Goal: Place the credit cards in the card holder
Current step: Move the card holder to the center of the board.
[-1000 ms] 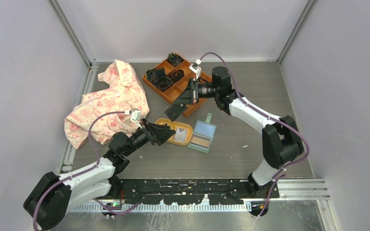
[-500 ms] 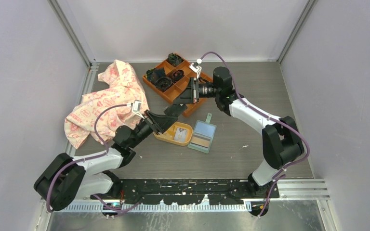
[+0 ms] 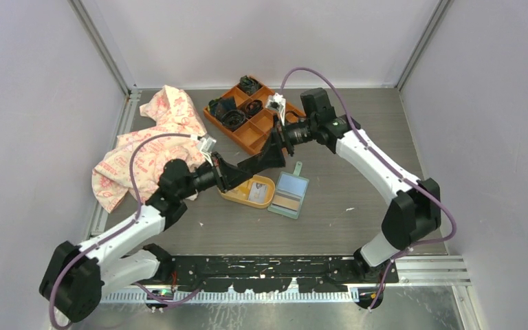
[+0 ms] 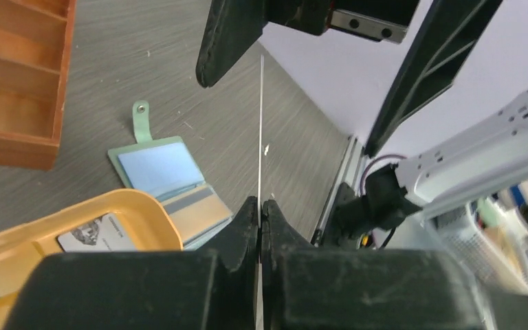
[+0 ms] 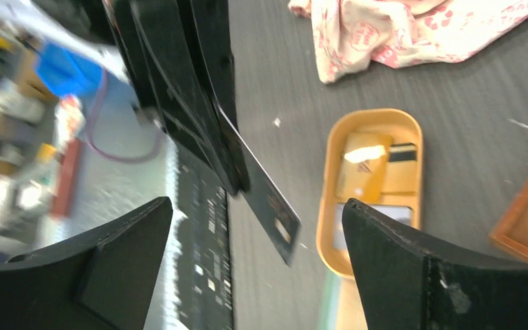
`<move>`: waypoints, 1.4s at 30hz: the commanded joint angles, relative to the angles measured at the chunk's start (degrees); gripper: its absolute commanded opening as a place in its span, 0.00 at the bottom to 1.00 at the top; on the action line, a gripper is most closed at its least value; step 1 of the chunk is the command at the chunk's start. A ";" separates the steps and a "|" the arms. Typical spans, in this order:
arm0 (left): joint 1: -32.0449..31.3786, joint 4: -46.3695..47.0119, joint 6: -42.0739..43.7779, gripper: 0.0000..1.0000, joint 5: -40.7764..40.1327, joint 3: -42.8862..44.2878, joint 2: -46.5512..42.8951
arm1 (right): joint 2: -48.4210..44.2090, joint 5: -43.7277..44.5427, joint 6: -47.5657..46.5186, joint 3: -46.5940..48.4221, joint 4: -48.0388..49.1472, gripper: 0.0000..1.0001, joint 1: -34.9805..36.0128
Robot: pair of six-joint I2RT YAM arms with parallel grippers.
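Currently left gripper (image 4: 260, 206) is pinching a black credit card (image 5: 269, 203) by one end, holding it in the air above the yellow dish (image 5: 375, 113). Right gripper (image 3: 269, 152) is spread wide, with the card's free end between its fingers and no contact visible. Card holder (image 3: 290, 194) lies open on the table (image 3: 357, 220), just beside the dish. More cards (image 5: 375, 216) sit in the dish.

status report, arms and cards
Left gripper shut on black card. Right gripper open, straddling it. Wallet lies open, nothing covering it.
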 commanded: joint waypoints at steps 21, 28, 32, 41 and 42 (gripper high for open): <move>-14.59 -57.11 43.18 0.00 4.09 29.51 11.09 | -5.07 5.32 -50.25 -2.35 -34.14 0.63 2.15; -15.10 -54.81 42.87 0.00 4.04 29.72 11.46 | -4.40 2.09 -48.48 -3.77 -31.81 0.49 3.79; -15.10 -53.39 42.20 0.00 3.18 29.18 11.03 | -4.34 0.58 -49.17 -4.18 -31.98 0.43 4.59; -15.12 -50.18 40.55 0.00 2.60 27.50 10.11 | -2.91 -0.18 -49.18 -4.45 -32.13 0.29 5.69; -15.10 -50.09 40.37 0.00 2.58 27.45 10.11 | -2.72 -0.11 -49.07 -4.34 -32.15 0.24 5.78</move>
